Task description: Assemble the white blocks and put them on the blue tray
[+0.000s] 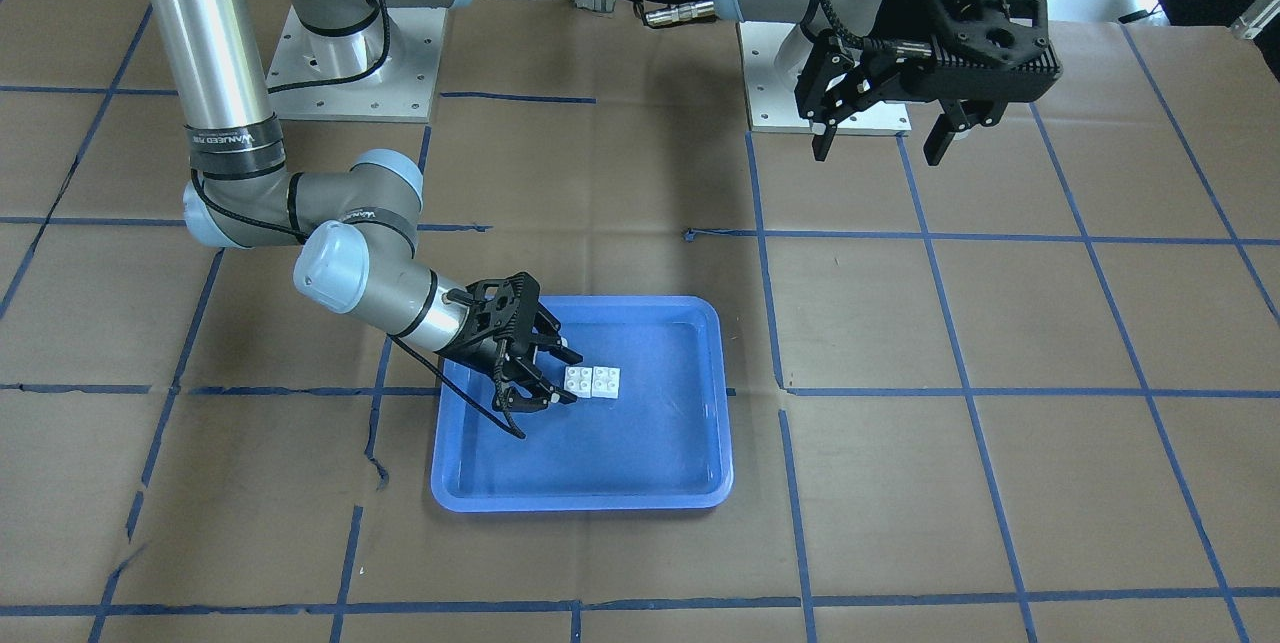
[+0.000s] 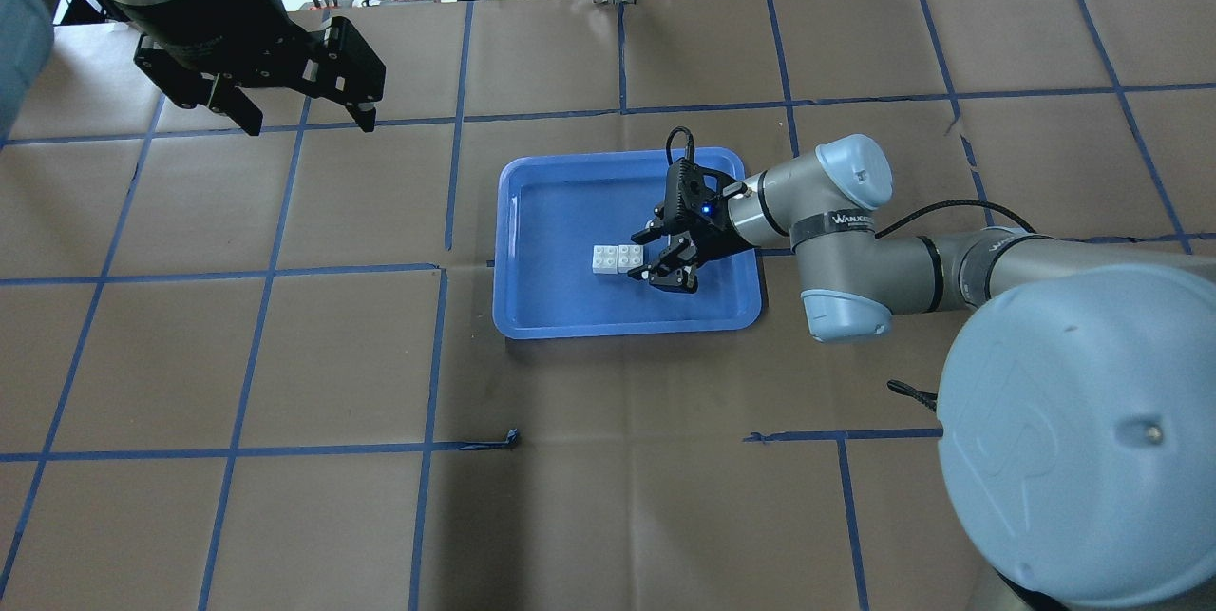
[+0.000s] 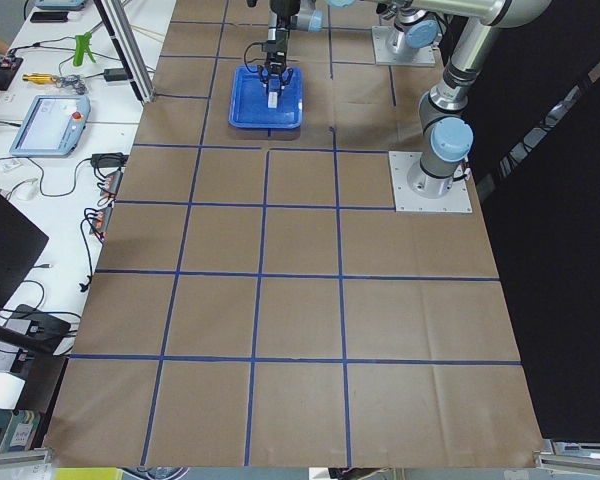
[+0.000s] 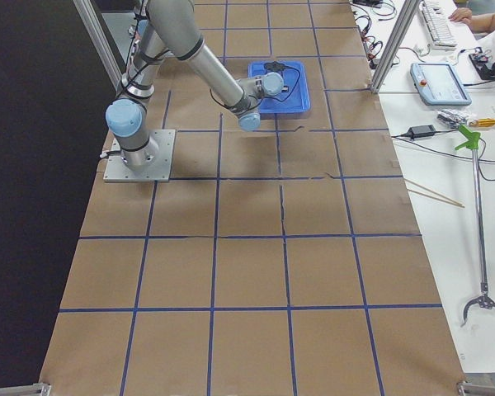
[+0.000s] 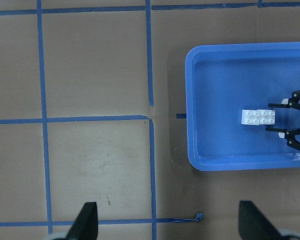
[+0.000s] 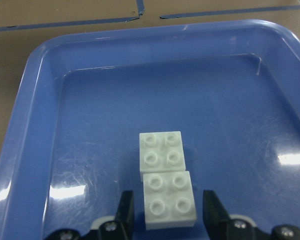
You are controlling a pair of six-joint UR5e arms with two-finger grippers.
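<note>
Two white blocks (image 1: 592, 381) lie side by side, touching, studs up, on the floor of the blue tray (image 1: 580, 503). They also show in the overhead view (image 2: 617, 258), the left wrist view (image 5: 259, 117) and the right wrist view (image 6: 165, 177). My right gripper (image 1: 562, 378) is open and low in the tray. Its fingers (image 6: 126, 210) stand on either side of the nearer block with a gap on each side. My left gripper (image 2: 310, 124) is open and empty, high above the bare table far from the tray (image 2: 627, 330).
Brown paper with blue tape grid lines (image 2: 437, 354) covers the table. The arms' base plates (image 1: 350, 63) stand at the robot's edge. A side bench with a tablet (image 3: 50, 125) and tools runs along the far side of the table.
</note>
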